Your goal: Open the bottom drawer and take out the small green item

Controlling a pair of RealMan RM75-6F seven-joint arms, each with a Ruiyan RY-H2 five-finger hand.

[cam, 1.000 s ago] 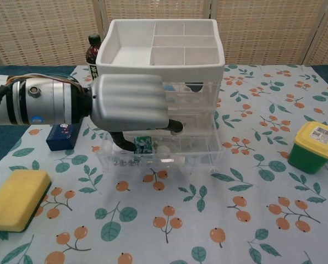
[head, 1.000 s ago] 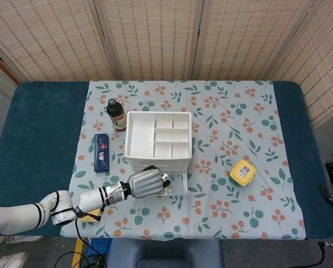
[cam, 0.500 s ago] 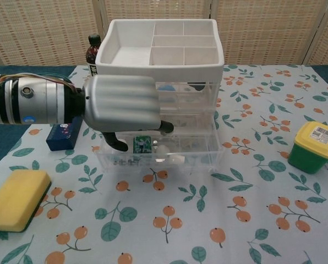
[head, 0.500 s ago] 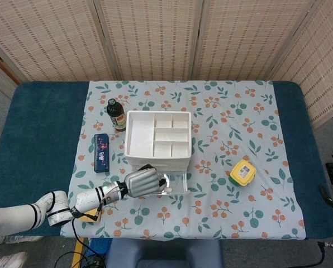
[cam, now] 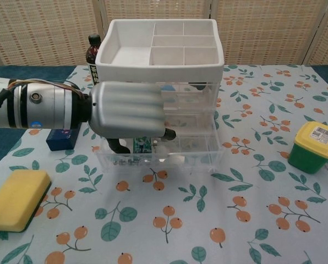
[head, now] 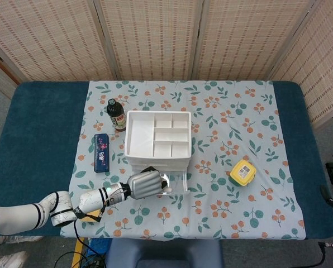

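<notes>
Left hand (cam: 128,115) curls into the pulled-out bottom drawer (cam: 197,157), fingers closing around the small green item (cam: 142,144); grip unconfirmed.

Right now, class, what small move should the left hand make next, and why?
Probably dip the left hand further into the open bottom drawer and close on the small green item. The drawer is pulled out, and the fingers hang just above the item, apparently not gripping it.

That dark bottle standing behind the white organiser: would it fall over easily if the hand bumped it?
Probably, yes. The dark bottle stands upright, tall and narrow for its base, so a sideways knock near its cap would likely tip it. On its side it looks round enough to roll across the cloth. Its weight and contents can't be judged.
</notes>
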